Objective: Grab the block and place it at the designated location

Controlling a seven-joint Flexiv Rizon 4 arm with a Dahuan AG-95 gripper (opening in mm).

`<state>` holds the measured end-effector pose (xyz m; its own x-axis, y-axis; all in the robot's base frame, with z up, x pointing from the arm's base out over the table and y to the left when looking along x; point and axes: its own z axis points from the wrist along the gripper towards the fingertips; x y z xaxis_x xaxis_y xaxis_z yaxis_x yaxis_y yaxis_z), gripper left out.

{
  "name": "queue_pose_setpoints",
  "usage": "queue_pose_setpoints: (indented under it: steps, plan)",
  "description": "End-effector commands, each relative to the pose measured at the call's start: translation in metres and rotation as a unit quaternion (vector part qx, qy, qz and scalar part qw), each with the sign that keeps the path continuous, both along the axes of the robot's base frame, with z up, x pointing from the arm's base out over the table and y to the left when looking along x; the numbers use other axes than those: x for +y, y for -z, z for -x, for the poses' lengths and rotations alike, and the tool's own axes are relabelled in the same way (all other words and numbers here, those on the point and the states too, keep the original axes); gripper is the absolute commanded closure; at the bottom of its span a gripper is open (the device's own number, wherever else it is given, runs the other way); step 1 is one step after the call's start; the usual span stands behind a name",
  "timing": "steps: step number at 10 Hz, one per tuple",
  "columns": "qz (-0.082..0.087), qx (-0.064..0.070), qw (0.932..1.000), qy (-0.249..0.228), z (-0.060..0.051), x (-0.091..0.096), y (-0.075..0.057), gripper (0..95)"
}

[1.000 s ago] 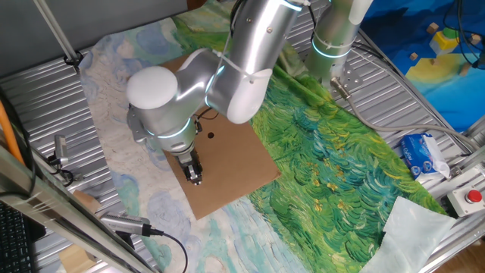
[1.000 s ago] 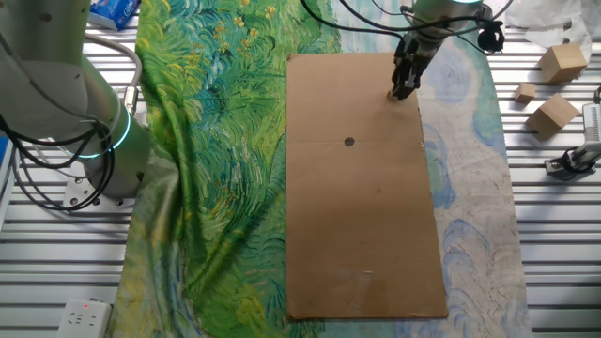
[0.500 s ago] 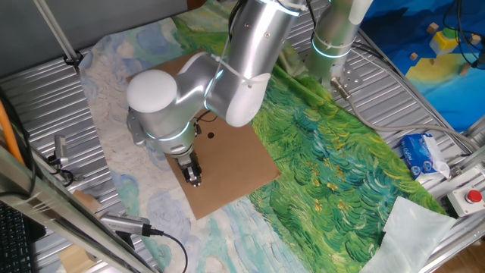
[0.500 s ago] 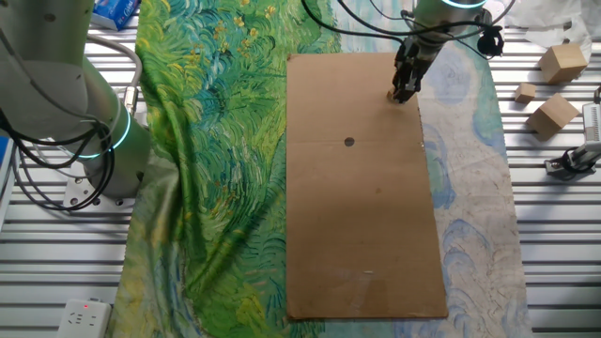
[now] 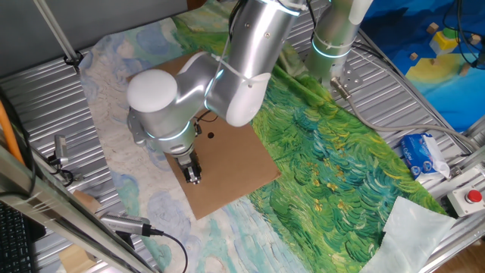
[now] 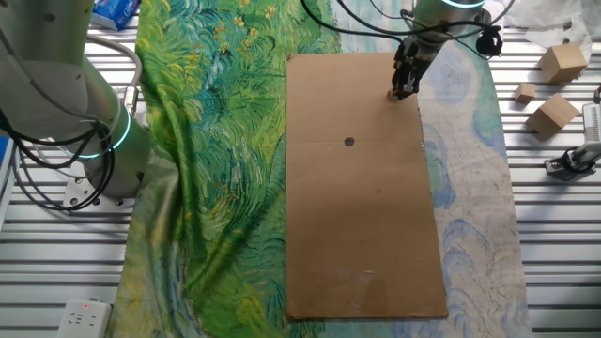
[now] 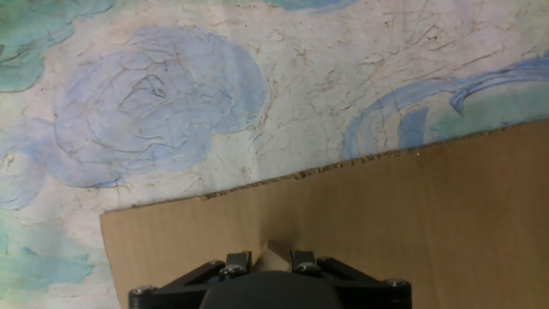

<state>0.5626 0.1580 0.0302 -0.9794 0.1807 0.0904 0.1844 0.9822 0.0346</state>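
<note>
tan block (image 6: 393, 93) btwn fingertips, black dot (image 6: 349, 143) bare

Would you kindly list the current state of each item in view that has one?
gripper: lowered to the cardboard sheet, around the block; whether shut on it cannot be told
block: between the gripper's fingers near the cardboard's corner
black dot: uncovered, apart from the gripper
cardboard sheet: flat on the painted cloth

On the cardboard sheet (image 6: 366, 207), bare surface is seen from the gripper (image 6: 404, 89) to the black dot (image 6: 349, 143) at its 7 o'clock. Loose wooden blocks (image 6: 552, 111) are seen at 3 o'clock, well apart, off the sheet.
</note>
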Motion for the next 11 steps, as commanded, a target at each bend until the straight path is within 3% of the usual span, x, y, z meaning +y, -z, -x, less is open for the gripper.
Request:
queue_pose_setpoints:
  steps: [1,5,9,11]
  plan:
    - [0.0,0.002,1.0,0.001,0.0,0.0,0.001,95.0]
    - [0.001,0.013,0.9999,-0.004,0.007,0.0,-0.006,95.0]
    - [0.003,0.01,0.9998,-0.018,0.04,-0.008,-0.003,95.0]
    - [0.002,0.01,0.9996,-0.027,0.049,-0.014,-0.005,95.0]
